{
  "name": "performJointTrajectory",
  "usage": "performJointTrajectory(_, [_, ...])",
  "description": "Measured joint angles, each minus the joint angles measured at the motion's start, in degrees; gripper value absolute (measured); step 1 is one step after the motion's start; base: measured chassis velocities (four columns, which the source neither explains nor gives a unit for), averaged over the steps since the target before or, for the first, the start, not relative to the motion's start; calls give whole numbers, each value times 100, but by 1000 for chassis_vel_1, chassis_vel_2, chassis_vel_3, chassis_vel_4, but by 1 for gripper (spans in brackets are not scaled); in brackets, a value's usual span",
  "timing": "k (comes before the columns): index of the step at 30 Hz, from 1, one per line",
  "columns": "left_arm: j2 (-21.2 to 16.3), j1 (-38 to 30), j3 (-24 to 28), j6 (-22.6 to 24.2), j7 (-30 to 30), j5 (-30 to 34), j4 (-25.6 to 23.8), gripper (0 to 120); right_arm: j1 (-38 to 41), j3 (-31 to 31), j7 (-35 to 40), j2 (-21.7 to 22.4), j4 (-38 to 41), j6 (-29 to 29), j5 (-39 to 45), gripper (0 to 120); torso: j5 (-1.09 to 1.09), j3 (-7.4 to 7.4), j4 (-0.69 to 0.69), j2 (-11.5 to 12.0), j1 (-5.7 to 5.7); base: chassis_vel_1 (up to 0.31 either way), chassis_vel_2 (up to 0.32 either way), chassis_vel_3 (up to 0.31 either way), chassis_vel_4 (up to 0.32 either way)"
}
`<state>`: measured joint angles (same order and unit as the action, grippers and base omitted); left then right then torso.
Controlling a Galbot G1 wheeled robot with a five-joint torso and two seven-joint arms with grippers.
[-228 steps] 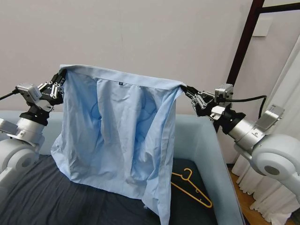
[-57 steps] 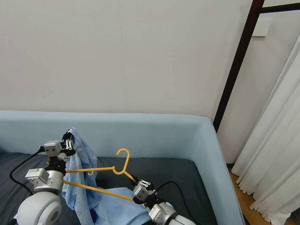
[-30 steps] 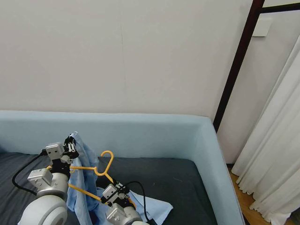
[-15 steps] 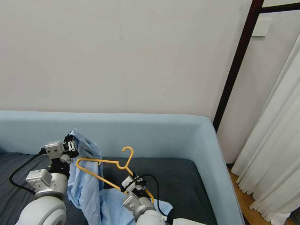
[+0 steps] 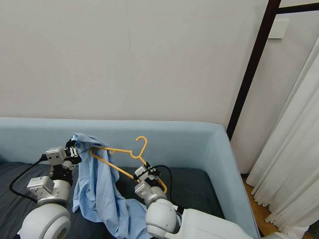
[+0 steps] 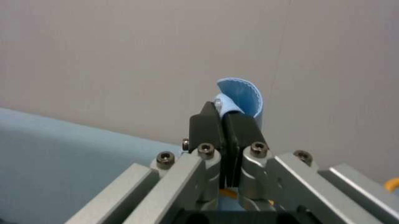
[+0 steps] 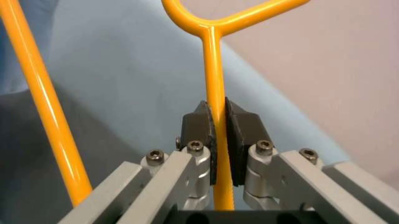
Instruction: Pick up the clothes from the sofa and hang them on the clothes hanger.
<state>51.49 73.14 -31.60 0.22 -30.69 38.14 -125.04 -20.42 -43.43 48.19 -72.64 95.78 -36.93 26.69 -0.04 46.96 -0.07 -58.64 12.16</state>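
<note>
Pale blue cotton, the shirt [image 5: 97, 191] hangs in a bunched column at about 8 o'clock in the head view. Its collar edge is nipped between the pressed-together jaws of the left gripper [image 6: 223, 116], and its tail pools on the dark seat cushion [image 5: 197, 186] of the sofa [image 5: 199, 137]. Just beside it, toward 5 o'clock, the right gripper [image 7: 215, 116] has its jaws pinching the orange hanger [image 7: 212, 70] on one shoulder arm beside the hook.

The hanger's long axis slants from 10 o'clock down to 4 o'clock. Its high end touches the cloth right by the left gripper, and its hook curls up toward 12 o'clock.

I'd say the trouble here is the bunching. With the fabric gathered in folds, the hanger's tip could push against a fold instead of entering the neck opening. It could then drag the cloth sideways, and the collar, held only by a thin edge, might slide out of the jaws. A grip on one shoulder arm could also let the hanger swivel under the shirt's weight.
</note>
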Motion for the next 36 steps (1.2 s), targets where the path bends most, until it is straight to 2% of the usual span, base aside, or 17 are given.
performJointTrajectory(7, [-75, -207, -86, -151, 4, 143, -102, 0, 389, 372, -429, -171, -334, 313, -760, 4, 1, 0, 0, 0, 0, 0, 0, 0, 0])
performJointTrajectory(15, [-117, -287, -180, -263, -7, 10, -159, 0, 717, 293, -941, 38, 41, 465, -1356, 4, 2, -1, 0, 0, 0, 0, 0, 0, 0])
performJointTrajectory(20, [55, -12, -6, -195, -103, -292, 55, 0, 94, -2, -1115, 228, -5, 654, -1945, 4, 0, -1, 0, 0, 0, 0, 0, 0, 0])
performJointTrajectory(26, [174, 93, 97, -97, -149, -312, 190, 0, -816, -124, -1078, 323, 41, 762, -2371, 4, 1, -1, -1, 0, 0, 0, 0, 0, 0])
performJointTrajectory(36, [251, 180, 77, -43, -158, -349, 190, 0, -1088, -136, -1098, 598, 534, 730, -2731, 4, 1, -1, -1, 0, 0, 0, 0, 0, 0])
